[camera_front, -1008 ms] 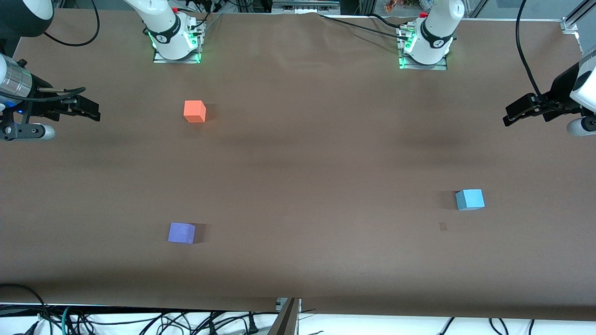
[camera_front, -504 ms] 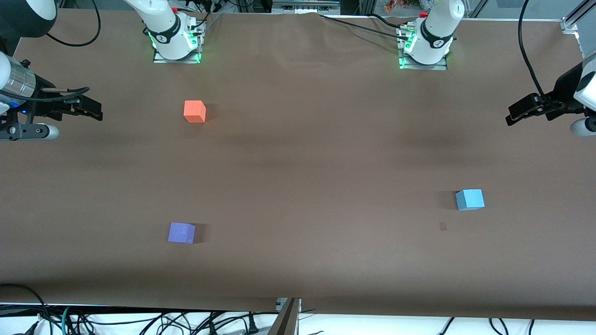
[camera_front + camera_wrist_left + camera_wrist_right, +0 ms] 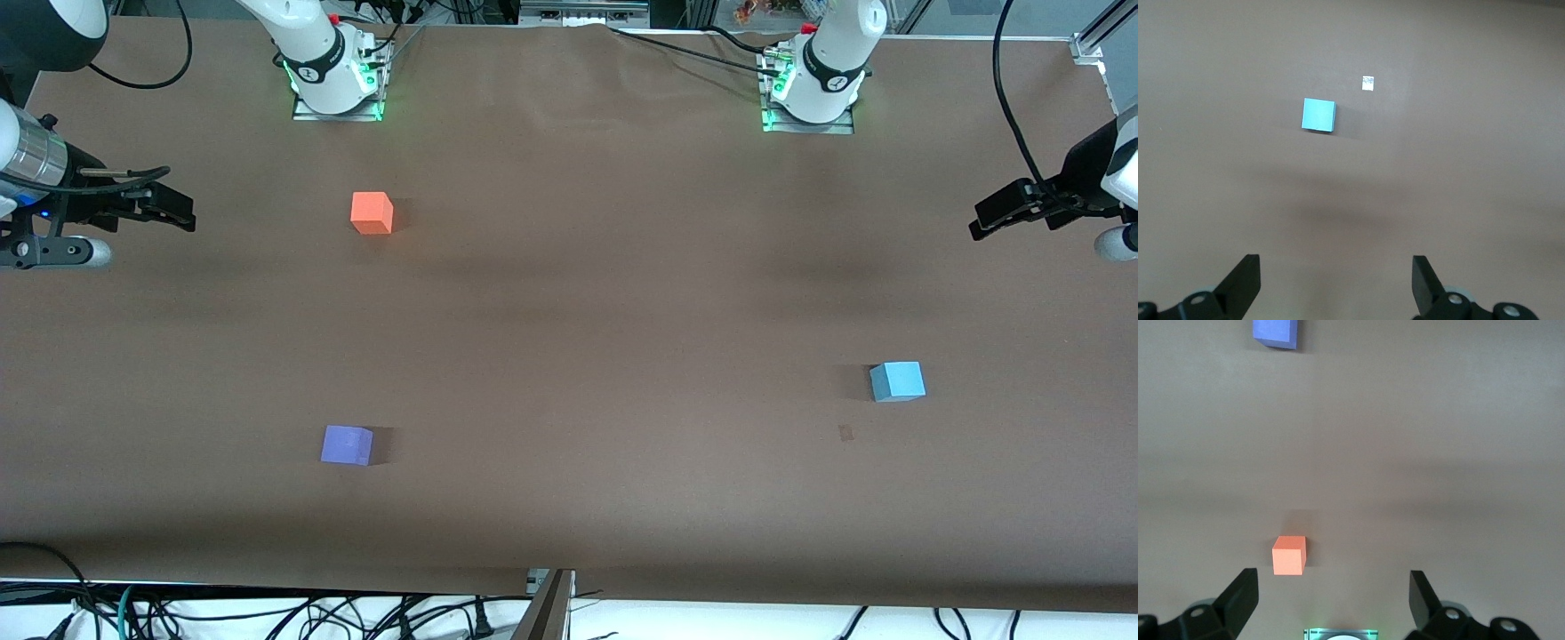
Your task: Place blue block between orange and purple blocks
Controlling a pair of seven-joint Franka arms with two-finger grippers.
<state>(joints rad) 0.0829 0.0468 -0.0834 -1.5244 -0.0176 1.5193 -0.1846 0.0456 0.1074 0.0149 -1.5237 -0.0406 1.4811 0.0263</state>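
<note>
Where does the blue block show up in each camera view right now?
Front view: blue block on the table toward the left arm's end, by a small pale scrap.
Left wrist view: blue block ahead of the open left gripper, same scrap beside it.
Right wrist view: not in it.

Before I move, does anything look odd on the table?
Nothing is spilled or damaged. The only oddity is a small scrap on the table beside the blue block, nearer the front camera; it looks white in the left wrist view.
</note>
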